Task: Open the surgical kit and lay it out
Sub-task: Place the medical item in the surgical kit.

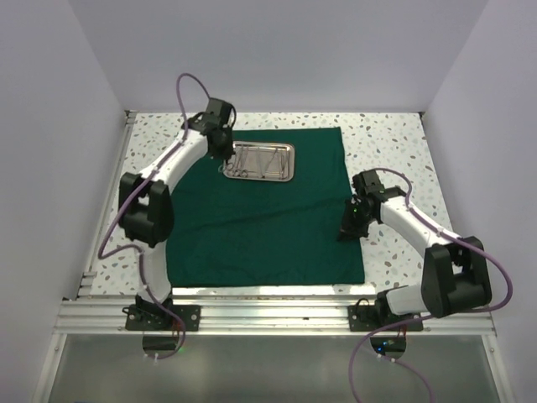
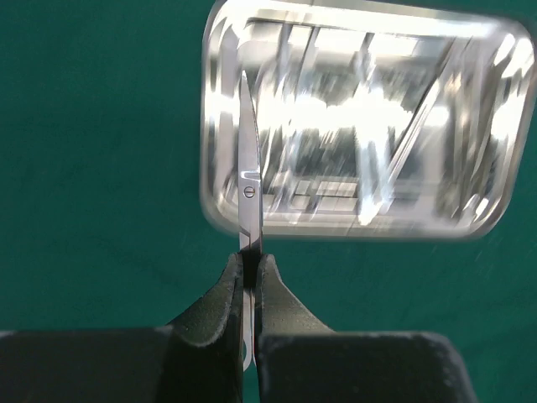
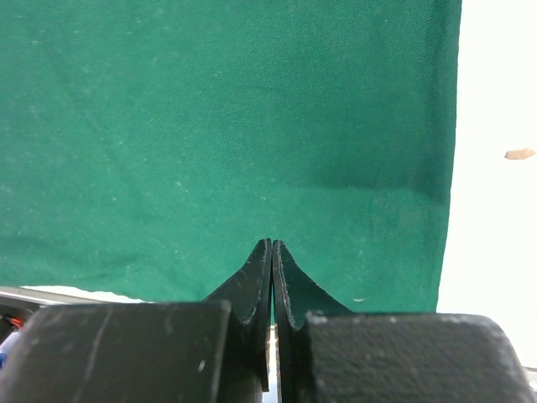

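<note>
1. Surgical kit's cloth wrap (image 1: 260, 227) is lying spread on the bench (image 1: 386, 134), bare margins flanking it.
2. Steel tray (image 1: 293, 162) is sitting near its far edge.
3. Scissors (image 2: 249, 180), seen from the left wrist, are hanging in clamped left jaws; right jaws are pressing together.

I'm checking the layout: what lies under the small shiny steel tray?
The spread dark green cloth sheet lies under the small shiny rectangular steel tray, showing on every side. The patch directly beneath it is hidden.
</note>
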Controlling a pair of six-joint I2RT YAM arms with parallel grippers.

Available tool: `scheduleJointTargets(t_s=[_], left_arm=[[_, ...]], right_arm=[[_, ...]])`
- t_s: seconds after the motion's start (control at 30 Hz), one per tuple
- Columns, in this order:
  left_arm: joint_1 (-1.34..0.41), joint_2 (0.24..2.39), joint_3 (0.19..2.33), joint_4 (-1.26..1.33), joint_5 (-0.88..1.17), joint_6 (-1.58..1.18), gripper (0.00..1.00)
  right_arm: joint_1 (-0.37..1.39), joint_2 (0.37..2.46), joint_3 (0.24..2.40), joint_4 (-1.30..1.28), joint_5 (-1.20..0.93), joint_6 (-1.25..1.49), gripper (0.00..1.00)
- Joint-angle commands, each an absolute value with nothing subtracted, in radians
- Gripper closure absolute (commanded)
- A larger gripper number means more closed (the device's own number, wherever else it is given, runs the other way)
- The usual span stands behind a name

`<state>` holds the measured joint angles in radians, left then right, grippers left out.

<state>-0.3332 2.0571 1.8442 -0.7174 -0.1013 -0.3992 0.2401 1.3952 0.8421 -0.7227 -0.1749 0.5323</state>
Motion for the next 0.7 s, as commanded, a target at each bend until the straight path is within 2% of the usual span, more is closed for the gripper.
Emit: scheduleJointTargets(t_s=[0.0,0.03,0.23,0.57,0.63,0.67], left_arm=[[-0.354,1.787,1.599,-0.681,-0.173,-0.383,1.00],[-0.359,1.743,1.480,-0.675,-0.175,-0.393,1.00],[-0.388,1.458,1.102,-0.667,-0.193,-0.501,1.00],[-0.445,1.298,0.747,-0.565,-0.178,-0.641,1.00],[-0.448,1.299,0.704,-0.543,-0.190,-0.650,0.91],[-0.448,1.301,0.693,-0.532,-0.192,-0.649,0.77]], right_arm=[[0.236,1.336,0.850,-0.745,-0.190,0.511,1.00],[0.238,1.330,0.851,-0.753,-0.192,0.509,1.00],[0.236,1.313,0.854,-0.775,-0.212,0.497,1.00],[0.238,1.315,0.844,-0.796,-0.218,0.442,1.00],[0.238,1.312,0.841,-0.801,-0.221,0.436,1.00],[0.236,1.312,0.838,-0.801,-0.222,0.433,1.00]])
